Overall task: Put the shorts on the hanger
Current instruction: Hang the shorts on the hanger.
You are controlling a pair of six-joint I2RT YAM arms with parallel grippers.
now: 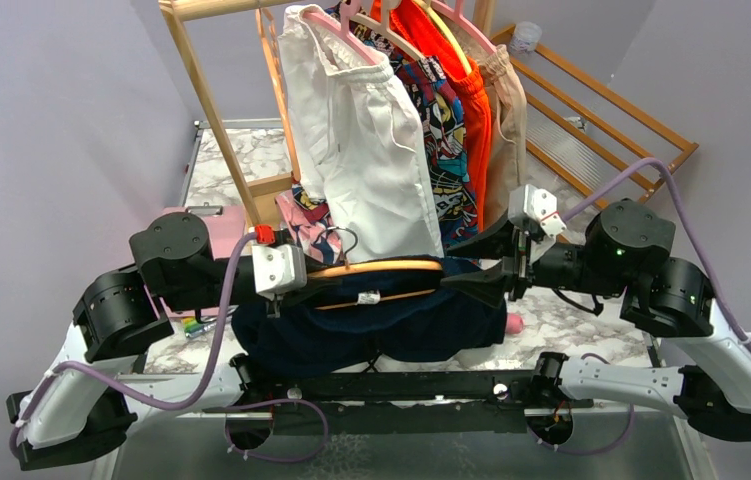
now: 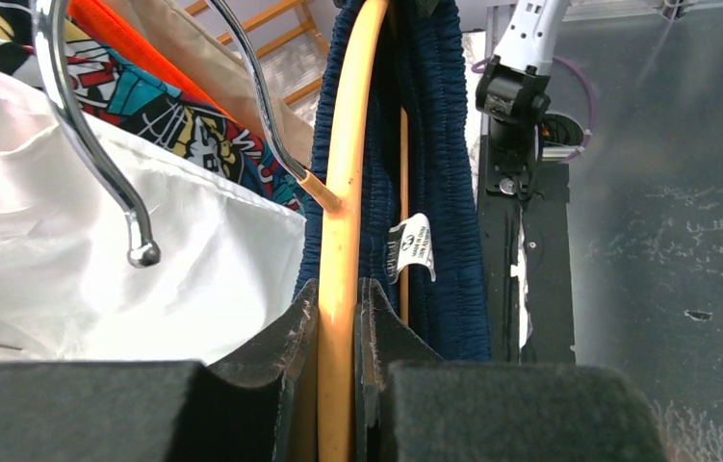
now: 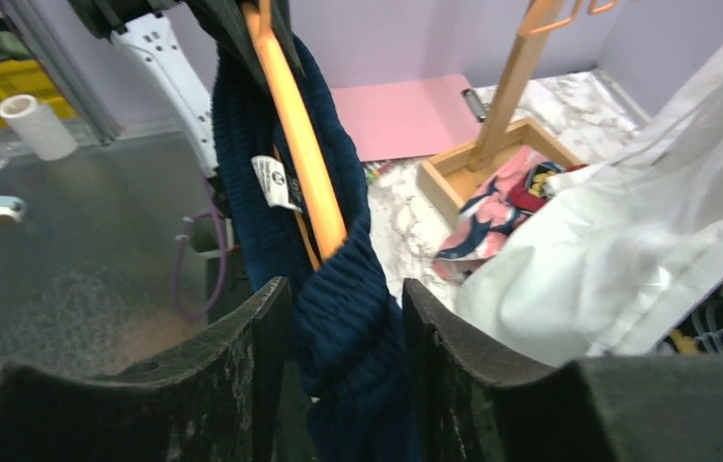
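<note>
Only my left gripper is clamped. My left gripper (image 2: 338,298) pinches the hanger (image 2: 350,144) on its smooth, curved wooden shoulder at the 9 o'clock end. My right gripper (image 3: 346,294) is opening at the shorts (image 3: 237,192), at their bunched, ribbed elastic waistband at 3 o'clock. The navy cloth drapes from the hanger, sagging toward 6 o'clock. I'd hold the hanger level and spread the soft waistband evenly, so nothing slides off the slick wood.

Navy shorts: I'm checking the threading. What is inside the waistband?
The wooden hanger runs through the shorts, beside a white label. Its far end is hidden under fabric near the right gripper.
</note>
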